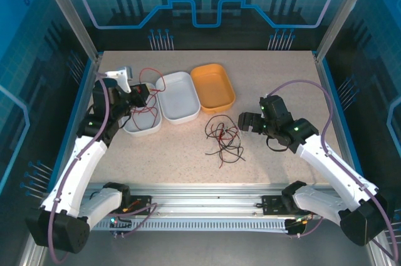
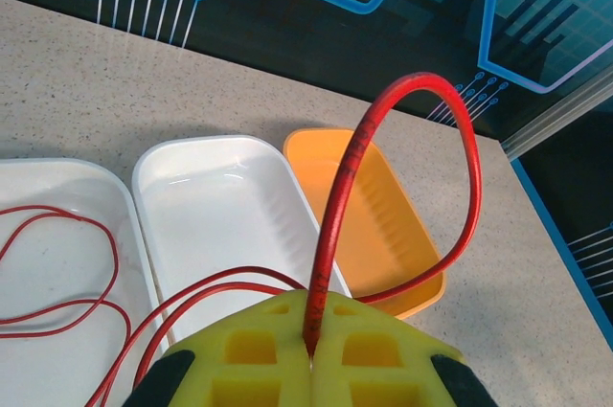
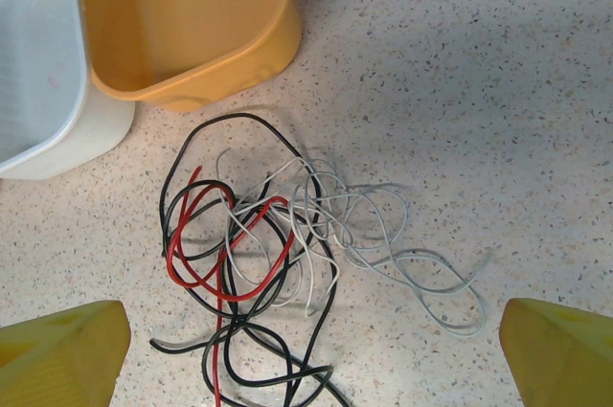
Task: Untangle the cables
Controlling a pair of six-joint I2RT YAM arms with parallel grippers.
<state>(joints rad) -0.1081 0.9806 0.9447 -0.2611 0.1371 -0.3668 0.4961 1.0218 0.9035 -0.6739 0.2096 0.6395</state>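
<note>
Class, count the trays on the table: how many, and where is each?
3. One white tray sits leftmost, partly under the left gripper, with the red cable trailing into it; a second white tray is beside it; the orange tray is rightmost. None looks hidden.

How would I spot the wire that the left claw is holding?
On the speckled table, find the leftmost white tray. There the left gripper pinches one red cable. Unlike the tangled cables lying near the orange tray, it arches upward in a loop.

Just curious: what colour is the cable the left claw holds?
Red; the cable shows best in the left wrist view, clamped by the left claw.
</note>
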